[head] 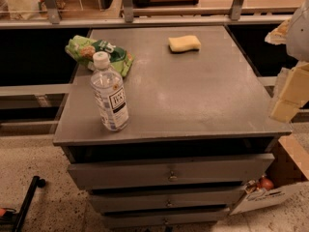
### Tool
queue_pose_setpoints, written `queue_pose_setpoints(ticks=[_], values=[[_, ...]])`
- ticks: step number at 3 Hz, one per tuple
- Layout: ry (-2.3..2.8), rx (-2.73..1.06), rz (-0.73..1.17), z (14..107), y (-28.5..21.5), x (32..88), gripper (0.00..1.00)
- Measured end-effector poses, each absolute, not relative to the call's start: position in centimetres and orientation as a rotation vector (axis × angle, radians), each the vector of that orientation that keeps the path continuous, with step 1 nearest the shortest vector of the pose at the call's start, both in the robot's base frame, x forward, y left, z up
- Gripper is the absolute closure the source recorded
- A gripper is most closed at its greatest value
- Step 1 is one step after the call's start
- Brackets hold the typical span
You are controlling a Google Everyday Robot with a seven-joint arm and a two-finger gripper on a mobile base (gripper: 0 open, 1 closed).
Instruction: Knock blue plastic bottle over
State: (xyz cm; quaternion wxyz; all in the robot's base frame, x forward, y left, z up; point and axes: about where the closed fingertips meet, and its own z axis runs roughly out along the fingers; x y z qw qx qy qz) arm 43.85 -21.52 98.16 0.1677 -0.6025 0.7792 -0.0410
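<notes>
Nothing is done yet: the bottle [110,98] stands upright on the desk [193,95], well apart from the gripper [289,93], far off to its left. The gripper hangs at the desk's right edge; it is wide open. The reach and the push both remain.

Nothing is legible on the blue plastic bottle [110,98] label; claw [288,96] at right edge.

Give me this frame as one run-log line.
blue plastic bottle upright, front-left on cabinet top | gripper at right edge, clear of bottle | green snack bag behind bottle | yellow sponge at back
</notes>
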Motion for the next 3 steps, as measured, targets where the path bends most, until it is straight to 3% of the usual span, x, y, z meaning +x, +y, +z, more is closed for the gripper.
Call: queue_pose_setpoints(ticks=[2,3], values=[[2.185,-1.710,-0.056,97.9,-20.7,44.1,0.00],[2.093,-1.681,0.094,96.3,-17.2,45.1,0.00]])
